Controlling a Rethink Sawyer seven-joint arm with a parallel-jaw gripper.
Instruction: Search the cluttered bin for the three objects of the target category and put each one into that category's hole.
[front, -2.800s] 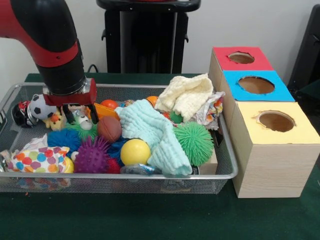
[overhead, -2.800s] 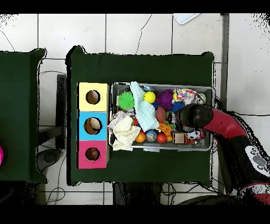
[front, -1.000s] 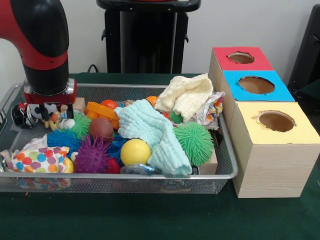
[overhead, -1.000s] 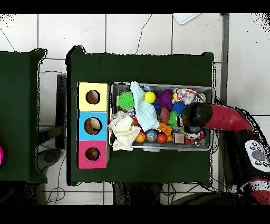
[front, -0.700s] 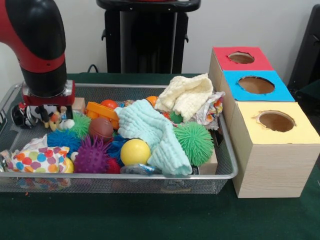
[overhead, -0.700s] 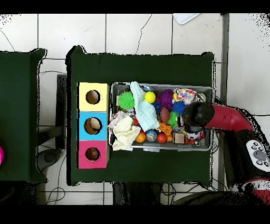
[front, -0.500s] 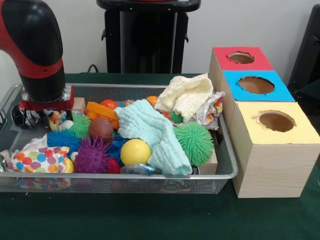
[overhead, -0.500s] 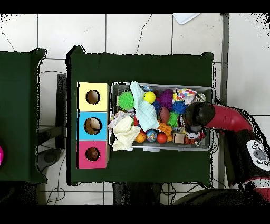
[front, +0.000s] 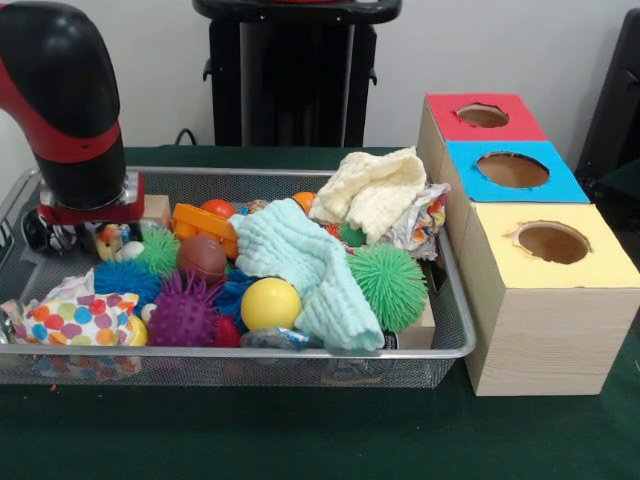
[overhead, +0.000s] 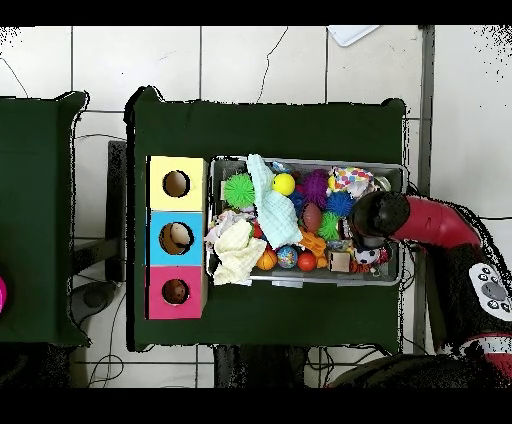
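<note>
The wire mesh bin (front: 250, 352) lies on the green table, full of toys and cloths; it also shows in the overhead view (overhead: 305, 282). The red-ringed hole (front: 483, 115) tops the farthest of three boxes to the bin's right, and shows in the overhead view (overhead: 176, 291). My gripper (front: 85, 232) is down in the bin's far left corner, among a black-and-white ball toy (front: 45, 232) and small plush toys (front: 120, 240). Its tips are hidden by the toys. In the overhead view the arm's end (overhead: 378, 215) covers it.
The bin holds a green spiky ball (front: 388, 286), yellow ball (front: 270, 303), purple spiky ball (front: 183, 312), brown ball (front: 202, 257), mint cloth (front: 300, 255), cream cloth (front: 375, 190) and dotted cloth (front: 75, 322). Blue-ringed (front: 512, 169) and yellow-ringed (front: 552, 242) holes sit nearer the camera.
The arm has moved left across the bin in the front view and sunk lower into the far left corner, now pressing among the plush toys there.
</note>
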